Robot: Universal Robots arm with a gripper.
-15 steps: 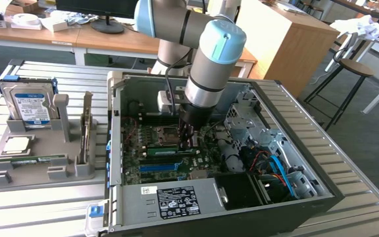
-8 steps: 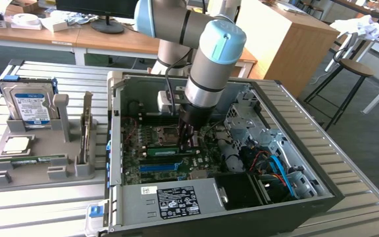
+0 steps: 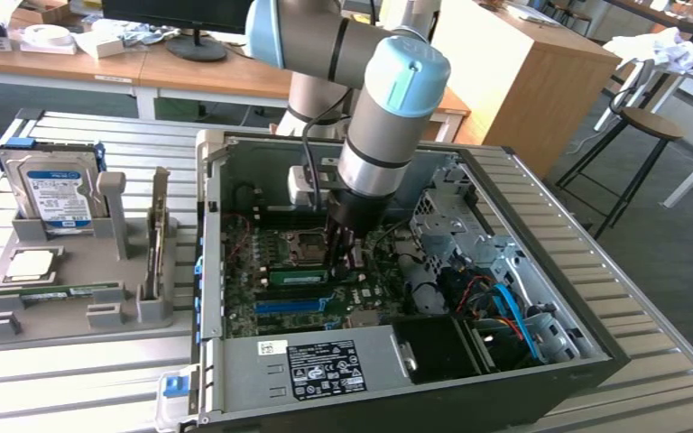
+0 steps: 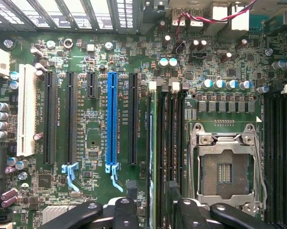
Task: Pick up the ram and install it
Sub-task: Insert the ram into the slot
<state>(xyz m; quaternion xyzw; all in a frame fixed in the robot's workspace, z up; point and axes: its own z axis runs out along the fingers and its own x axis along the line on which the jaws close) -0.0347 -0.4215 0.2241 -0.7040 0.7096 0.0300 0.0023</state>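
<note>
Ram stands on edge in a slot of the motherboard, inside the open computer case, between the processor socket and the blue slot. The gripper reaches straight down at the ram's end toward the exterior view's right. The case walls stand well apart from the arm, and cables lie near on that right side.

From the wrist, the ram shows as a thin green top edge. The gripper is part open, with black fingers apart on either side of that edge. Black memory slots run just beside the ram, then the socket. The blue slot lies on the other side.
</note>
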